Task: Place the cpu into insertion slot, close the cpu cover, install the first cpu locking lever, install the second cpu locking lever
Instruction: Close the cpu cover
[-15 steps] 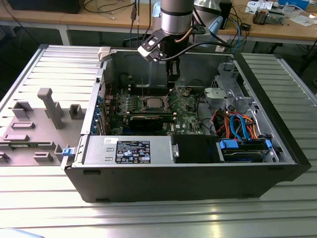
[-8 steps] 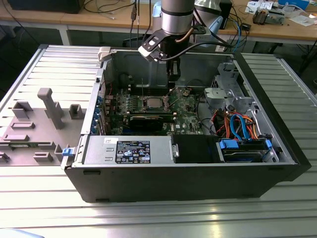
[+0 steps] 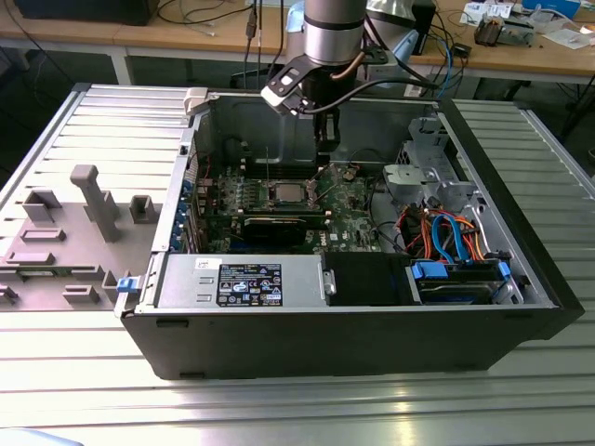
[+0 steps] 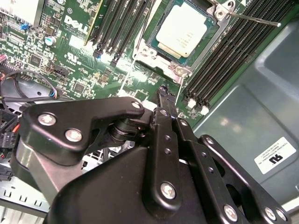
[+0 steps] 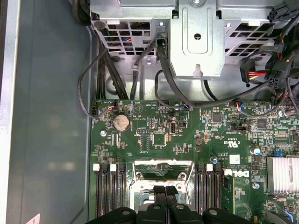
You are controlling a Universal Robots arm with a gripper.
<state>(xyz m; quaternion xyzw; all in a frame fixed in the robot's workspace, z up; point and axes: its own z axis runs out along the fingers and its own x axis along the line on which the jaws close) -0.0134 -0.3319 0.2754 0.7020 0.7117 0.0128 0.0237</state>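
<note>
Holding the gripper [image 4: 163,92] low over the motherboard, fingers [image 5: 159,192] pressed together on nothing, just beside the insertion slot [image 4: 145,51] already carrying the cpu [image 4: 184,29]. Risking a scrape across the chip's metal top, or a skewing shove on the cpu cover [image 5: 162,163], seemingly standing raised, by descending off line; likewise risking bending the thin locking lever [image 4: 247,17] by catching it sideways.

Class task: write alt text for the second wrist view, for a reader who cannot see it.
A silver-topped cpu lies inside a metal frame on a green motherboard, a thin lever jutting out beside it. The black gripper looms in the foreground.
</note>
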